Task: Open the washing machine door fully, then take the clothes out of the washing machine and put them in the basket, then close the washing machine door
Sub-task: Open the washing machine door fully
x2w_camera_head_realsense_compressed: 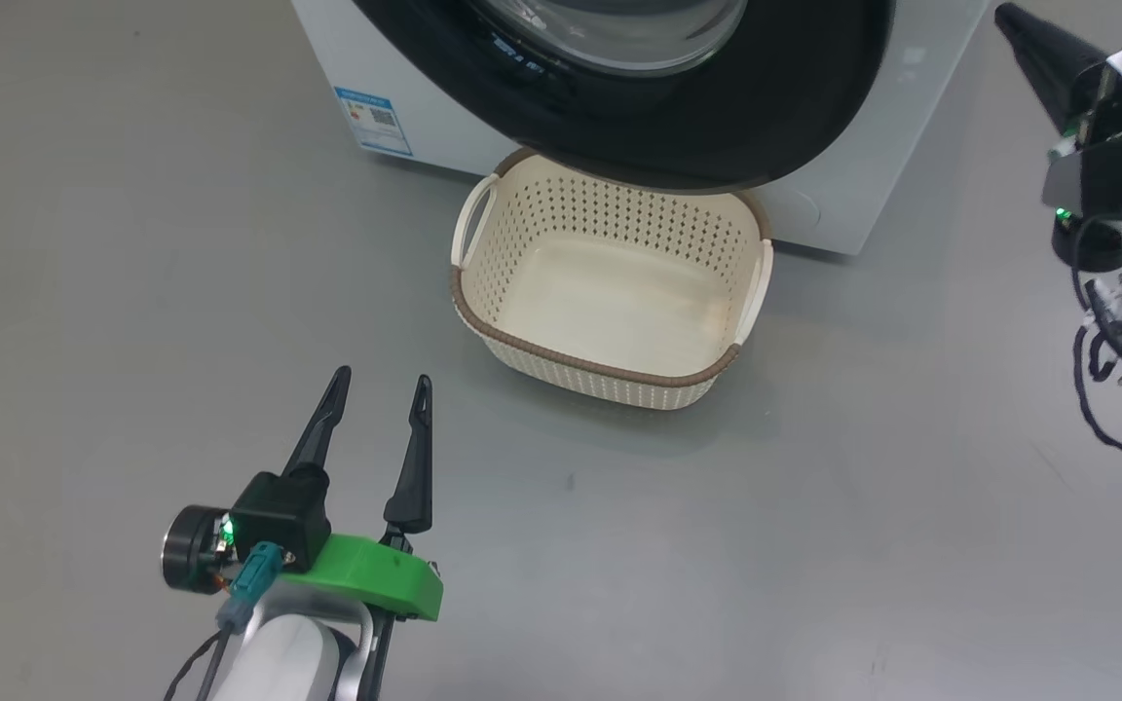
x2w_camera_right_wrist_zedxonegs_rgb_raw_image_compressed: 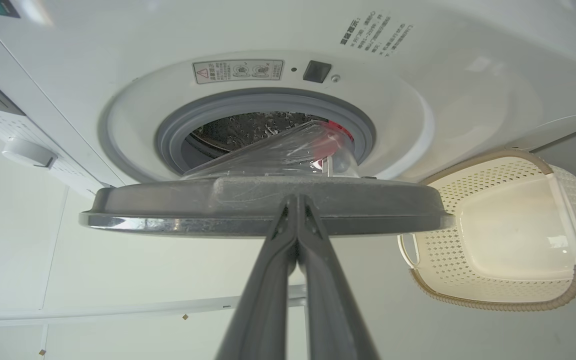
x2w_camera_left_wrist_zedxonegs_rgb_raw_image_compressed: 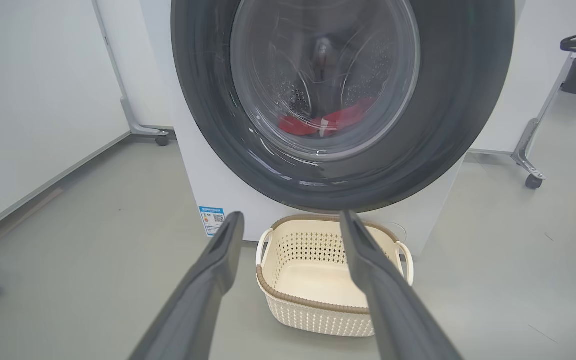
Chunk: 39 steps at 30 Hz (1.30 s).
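Grey floor (x2w_camera_head_realsense_compressed: 132,292), white washing machine (x2w_camera_right_wrist_zedxonegs_rgb_raw_image_compressed: 443,65) at upper frame: the washing machine door (x2w_camera_right_wrist_zedxonegs_rgb_raw_image_compressed: 178,200) stands ajar, an edge-on dark band running left to right straight ahead of the right tool (x2w_camera_right_wrist_zedxonegs_rgb_raw_image_compressed: 295,200), whose fingers are pressed together on nothing, tips clear of the rim's edge. Left tool (x2w_camera_head_realsense_compressed: 382,380), lower left, is spread wide and empty, well apart from the door; red clothes (x2w_camera_left_wrist_zedxonegs_rgb_raw_image_compressed: 340,117) lie in the drum behind the glass, basket (x2w_camera_head_realsense_compressed: 600,362) below.

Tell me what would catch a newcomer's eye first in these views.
The washing machine door, big and black-rimmed, stands ajar, with the right gripper, shut, clear of its edge. Behind its glass lie the red clothes. Just below it sits the empty cream basket, and the left gripper hovers open nearer the robot.
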Motion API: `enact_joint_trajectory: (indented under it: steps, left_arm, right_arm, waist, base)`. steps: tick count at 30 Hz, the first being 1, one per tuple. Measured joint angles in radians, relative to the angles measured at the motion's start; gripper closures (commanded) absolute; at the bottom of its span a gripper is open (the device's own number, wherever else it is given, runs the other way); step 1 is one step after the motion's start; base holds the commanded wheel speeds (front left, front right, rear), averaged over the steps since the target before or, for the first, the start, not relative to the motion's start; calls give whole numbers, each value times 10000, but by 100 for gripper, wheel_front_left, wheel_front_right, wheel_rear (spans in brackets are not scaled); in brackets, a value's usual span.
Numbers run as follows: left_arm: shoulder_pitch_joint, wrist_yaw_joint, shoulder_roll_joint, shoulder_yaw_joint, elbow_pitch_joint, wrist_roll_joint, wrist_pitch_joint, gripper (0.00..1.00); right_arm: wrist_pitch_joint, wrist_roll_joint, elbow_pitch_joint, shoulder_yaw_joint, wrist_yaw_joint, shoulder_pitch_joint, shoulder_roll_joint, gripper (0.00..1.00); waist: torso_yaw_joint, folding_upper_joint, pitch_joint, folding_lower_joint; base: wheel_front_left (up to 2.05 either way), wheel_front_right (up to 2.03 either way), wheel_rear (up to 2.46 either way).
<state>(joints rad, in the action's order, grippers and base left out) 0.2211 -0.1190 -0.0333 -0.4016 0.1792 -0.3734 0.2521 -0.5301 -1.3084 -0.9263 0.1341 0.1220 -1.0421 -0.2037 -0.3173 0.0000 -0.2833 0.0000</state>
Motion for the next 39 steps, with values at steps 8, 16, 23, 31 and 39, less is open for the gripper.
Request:
enact_joint_trajectory:
  steps: [8,16,23,31,39]
  left_arm:
    - [-515,0,-15,489,125,305,0,0]
    - [-826,0,-27,823,48,399,0,0]
    - [-1002,0,-38,1074,-44,416,0,0]
    - [-1132,0,-42,1122,-161,502,0,0]
    - [-1313,0,-46,1396,-272,600,0,0]
  right_arm:
    - [460,769,1760,-1076,0,1469,384,100]
    - [1511,2052,4153,-2623,0,3338,123,100]
    - [2949,3170,5463,-3536,0,4855,-207,0]
    - [4821,5016,5808,-3981,0,6450,-1080,0]
    - [6312,6195,5990,-4276,0,7380,-1256,0]
  waist:
    - [827,0,708,0]
    - [1729,0,1353,0]
    - [2215,0,1721,-1]
    - [2519,0,1931,-1]
    - [2746,0,1970,-1]
  base:
    - [0,0,0]
    - [0,0,0]
    - [0,0,0]
    - [0,0,0]
    - [0,0,0]
